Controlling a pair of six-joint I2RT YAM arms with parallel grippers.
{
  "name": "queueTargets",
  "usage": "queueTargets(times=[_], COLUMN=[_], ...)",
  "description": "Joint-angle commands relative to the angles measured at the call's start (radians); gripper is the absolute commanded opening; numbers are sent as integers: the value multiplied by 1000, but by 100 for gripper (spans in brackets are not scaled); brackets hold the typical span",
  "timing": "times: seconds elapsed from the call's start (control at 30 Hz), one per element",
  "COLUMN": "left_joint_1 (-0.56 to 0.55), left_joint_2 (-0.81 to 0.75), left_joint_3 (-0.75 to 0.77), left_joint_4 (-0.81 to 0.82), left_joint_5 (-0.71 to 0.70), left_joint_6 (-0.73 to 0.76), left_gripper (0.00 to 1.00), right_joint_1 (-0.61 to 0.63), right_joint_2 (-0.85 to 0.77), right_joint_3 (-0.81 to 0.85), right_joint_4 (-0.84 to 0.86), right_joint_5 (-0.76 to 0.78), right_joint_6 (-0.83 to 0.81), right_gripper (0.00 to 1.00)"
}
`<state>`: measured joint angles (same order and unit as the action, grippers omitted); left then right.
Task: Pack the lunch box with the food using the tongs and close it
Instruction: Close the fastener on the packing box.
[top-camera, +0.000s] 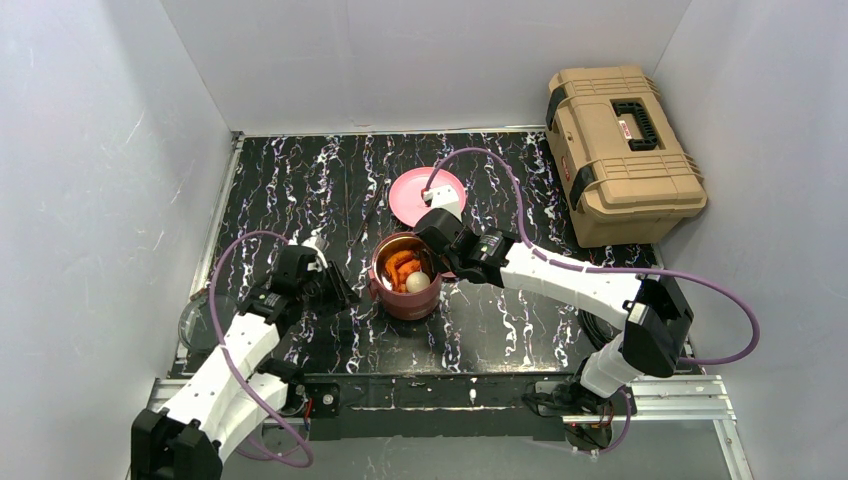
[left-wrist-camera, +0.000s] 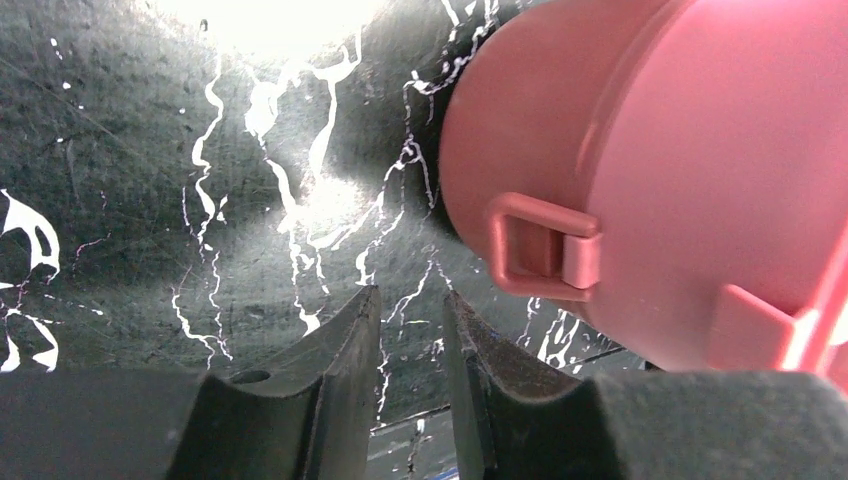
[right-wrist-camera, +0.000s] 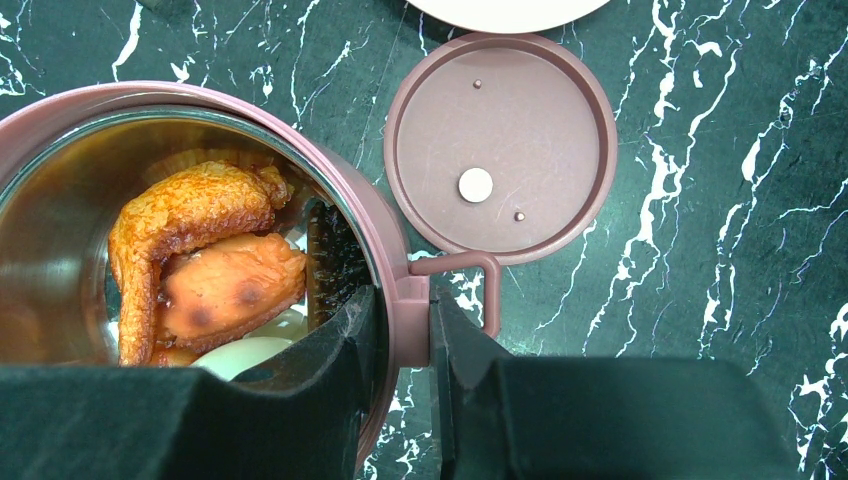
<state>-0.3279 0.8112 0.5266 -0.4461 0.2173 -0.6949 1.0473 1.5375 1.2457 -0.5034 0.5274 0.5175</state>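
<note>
One lunch box (top-camera: 402, 302) stands near the middle of the black, white-veined surface (top-camera: 290, 180): a round maroon tub with a smooth plastic wall and a shiny steel lining. It stands open and holds the food (right-wrist-camera: 210, 270). In the right wrist view I count two orange-brown pieces, one crinkled and curved, the other smoother with dark spots. Under them lies one smooth white egg-like piece (right-wrist-camera: 250, 355).

The right gripper (right-wrist-camera: 403, 300) is clenched on the tub's rim, one dark finger inside and one outside. Right beside that grip a thin plastic clasp loop (right-wrist-camera: 480, 290) sticks out from the wall.

One flat round lid (right-wrist-camera: 520, 130) lies just beside the tub. It is matte brown-pink with a raised edge and one pale dot at its centre.

The left gripper (left-wrist-camera: 410, 300) sits low on the tub's left side, its two fingers only narrowly parted and grasping nothing (a second clasp loop (left-wrist-camera: 545, 245) shows on the wall near it).

One flat pink plate (top-camera: 410, 195) lies behind the tub. One thin dark pair of tongs (top-camera: 368, 215) lies slanted to the plate's left. One ribbed tan toolbox (top-camera: 620, 150) sits at the far right
</note>
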Motion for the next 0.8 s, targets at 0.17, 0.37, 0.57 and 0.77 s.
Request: queueTargets(times=[0.17,0.37,0.57,0.77], left_joint_1=[-9,-45,-88,-94], left_joint_2=[107,210,281,316], left_joint_3=[63,92,128,136], left_joint_4=[-4,64,114,156], left_joint_5=[16,29,7,11], left_joint_6=[31,16,3,1], left_gripper=[27,27,25,24], right_joint_1=[5,5,5,5], right_joint_2=[-18,-16,-8,-3], right_joint_3=[-9,-9,-12,-21], right_joint_4=[7,5,6,7], right_joint_5=[7,11,8,-4], right_joint_6=[4,0,1,-3], right_gripper=[1,1,1,1])
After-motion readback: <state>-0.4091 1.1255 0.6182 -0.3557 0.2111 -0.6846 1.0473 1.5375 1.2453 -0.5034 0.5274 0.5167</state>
